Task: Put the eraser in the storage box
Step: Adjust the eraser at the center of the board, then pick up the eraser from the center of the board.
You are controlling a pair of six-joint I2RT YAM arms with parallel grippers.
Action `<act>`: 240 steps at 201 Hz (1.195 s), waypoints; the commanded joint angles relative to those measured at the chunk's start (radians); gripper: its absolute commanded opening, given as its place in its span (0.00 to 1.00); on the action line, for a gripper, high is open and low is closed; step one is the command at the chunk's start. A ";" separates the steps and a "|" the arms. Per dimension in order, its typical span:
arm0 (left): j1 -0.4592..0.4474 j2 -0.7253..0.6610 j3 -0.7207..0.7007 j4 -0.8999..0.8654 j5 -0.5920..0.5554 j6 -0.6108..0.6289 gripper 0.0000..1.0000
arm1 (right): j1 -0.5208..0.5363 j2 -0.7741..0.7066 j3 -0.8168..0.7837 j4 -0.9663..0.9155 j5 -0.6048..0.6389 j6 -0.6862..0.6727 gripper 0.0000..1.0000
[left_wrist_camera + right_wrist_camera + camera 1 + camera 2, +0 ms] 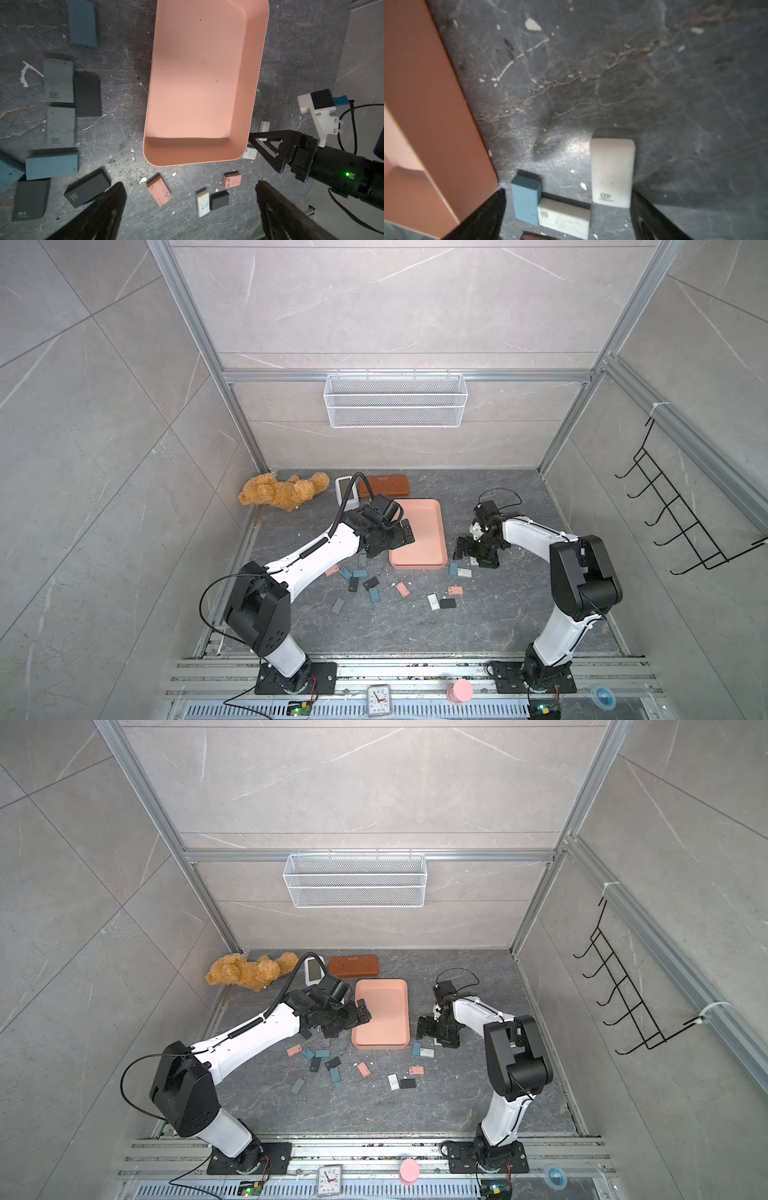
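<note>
The salmon-pink storage box (415,566) (380,1045) lies on the dark floor between my arms, with nothing in it (199,83). Several erasers lie scattered in front of it. My right gripper (471,558) (568,192) is down at the floor by the box's near right corner (425,104), open. Between its fingers lie a blue eraser (526,201), a white eraser (563,218) and a white eraser marked 4B (612,172). My left gripper (390,543) (189,184) hovers open over the box's left edge, holding nothing.
A pink eraser (159,193), a white one (202,201) and a black one (219,200) lie in front of the box. A teddy bear (282,491), a white device (345,489) and a brown case (382,485) sit at the back. A wire basket (395,400) hangs on the wall.
</note>
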 commanded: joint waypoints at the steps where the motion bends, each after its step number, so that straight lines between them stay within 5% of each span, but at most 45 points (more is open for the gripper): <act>1: -0.003 0.008 0.039 0.002 0.013 0.026 1.00 | 0.001 0.005 0.010 -0.044 0.114 0.051 0.81; 149: -0.002 0.006 0.041 -0.005 0.013 0.032 1.00 | 0.042 0.080 0.073 -0.081 0.241 0.009 0.28; 240: 0.080 0.005 0.109 -0.044 0.020 0.087 1.00 | 0.131 0.129 0.511 -0.304 0.263 0.007 0.23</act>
